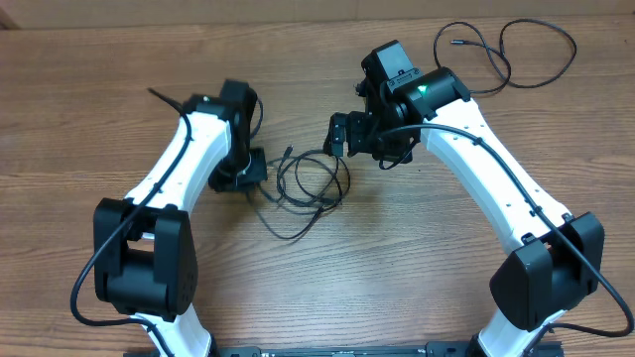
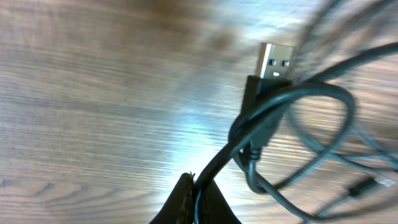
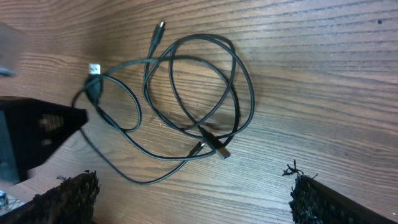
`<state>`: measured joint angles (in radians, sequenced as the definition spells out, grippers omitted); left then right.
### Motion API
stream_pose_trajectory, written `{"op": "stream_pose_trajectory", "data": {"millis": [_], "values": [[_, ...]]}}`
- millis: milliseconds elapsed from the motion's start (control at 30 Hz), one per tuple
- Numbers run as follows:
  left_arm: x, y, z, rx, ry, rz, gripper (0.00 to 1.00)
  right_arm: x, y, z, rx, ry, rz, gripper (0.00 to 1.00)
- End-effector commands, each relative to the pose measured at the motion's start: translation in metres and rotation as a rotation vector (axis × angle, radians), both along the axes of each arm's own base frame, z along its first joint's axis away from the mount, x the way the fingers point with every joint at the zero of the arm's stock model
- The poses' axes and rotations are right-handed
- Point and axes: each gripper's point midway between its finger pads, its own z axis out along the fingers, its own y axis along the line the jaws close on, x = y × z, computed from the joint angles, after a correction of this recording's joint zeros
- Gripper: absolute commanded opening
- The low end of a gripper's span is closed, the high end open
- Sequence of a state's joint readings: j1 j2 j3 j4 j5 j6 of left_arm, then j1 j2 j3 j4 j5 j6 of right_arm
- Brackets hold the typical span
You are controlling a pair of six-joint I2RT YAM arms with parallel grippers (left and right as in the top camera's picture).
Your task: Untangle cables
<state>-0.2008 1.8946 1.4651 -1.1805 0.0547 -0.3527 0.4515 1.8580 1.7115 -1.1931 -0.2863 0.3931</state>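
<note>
Closest to the left wrist camera, the left gripper (image 2: 196, 204) has its dark fingertips pressed together on one thin black strand of the cable bundle (image 2: 311, 88). The strand runs up and away from the tips into a knot. There it crosses the black housing of a USB-A plug (image 2: 275, 62), whose silvery metal end points away from the gripper, and a loop wraps round the housing. Beyond the knot more thin loops lie blurred on the wooden table (image 2: 93, 93), with a small connector end low on the right.

From the right wrist, the right gripper (image 3: 189, 198) hangs over the table with its two fingers spread wide, one at each lower corner of the view, touching nothing. The bundle lies beyond them as several overlapping loops flat on the wood. Two small plug ends lie together at its lower right and another pokes out at the far edge. The left gripper shows as a dark shape on the left, at the bundle's USB end.

Overhead, the bundle sits between the two grippers near the table's middle, with the left gripper at its left side and the right gripper beside its far right edge. Farther off, toward the far right of the table, a separate black cable (image 1: 508, 59) lies in open curves, well apart from the bundle.
</note>
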Motion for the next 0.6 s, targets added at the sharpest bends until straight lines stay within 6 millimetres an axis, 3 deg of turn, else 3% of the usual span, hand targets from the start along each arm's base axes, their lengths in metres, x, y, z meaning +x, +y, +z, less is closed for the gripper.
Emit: {"op": "stream_pose_trajectory", "data": {"millis": [0, 300, 567], "values": [[0.015, -0.018, 0.045, -0.117, -0.094, -0.043, 0.04, 0.002, -0.004, 0.003, -0.015, -0.021, -0.015, 1.0], [0.013, -0.019, 0.146, -0.164, -0.343, -0.057, 0.04, 0.003, -0.013, -0.017, -0.064, -0.002, -0.075, 1.0], [-0.008, -0.02, 0.204, -0.227, -0.514, -0.073, 0.04, -0.013, 0.003, -0.023, 0.036, 0.077, -0.036, 1.0]]}}
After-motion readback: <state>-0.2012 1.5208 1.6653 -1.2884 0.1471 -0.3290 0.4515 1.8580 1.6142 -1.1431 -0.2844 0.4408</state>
